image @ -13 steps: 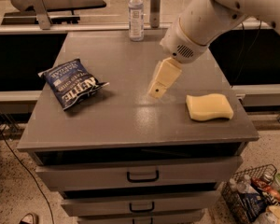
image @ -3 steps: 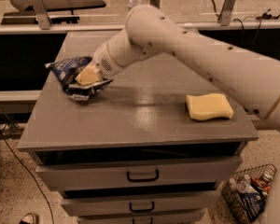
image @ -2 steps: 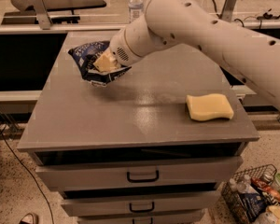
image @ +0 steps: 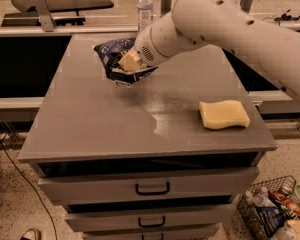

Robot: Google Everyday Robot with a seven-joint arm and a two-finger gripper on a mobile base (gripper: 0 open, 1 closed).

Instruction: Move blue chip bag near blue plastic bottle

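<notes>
My gripper (image: 128,62) is shut on the blue chip bag (image: 116,59) and holds it lifted above the grey cabinet top (image: 100,114), left of centre toward the back. The bag is dark blue and crumpled, with white lettering. The blue plastic bottle (image: 145,6) stands upright at the back edge, just behind and to the right of the bag; its lower part is hidden by my arm. My white arm (image: 225,24) reaches in from the upper right.
A yellow sponge (image: 223,114) lies on the right side of the top. Drawers with handles (image: 152,189) are below the front edge. A wire basket of items (image: 275,211) sits on the floor at lower right. A pale metal rail runs behind the cabinet.
The gripper took hold of the chip bag at the left, lifted it and carried it right and back toward the bottle.
</notes>
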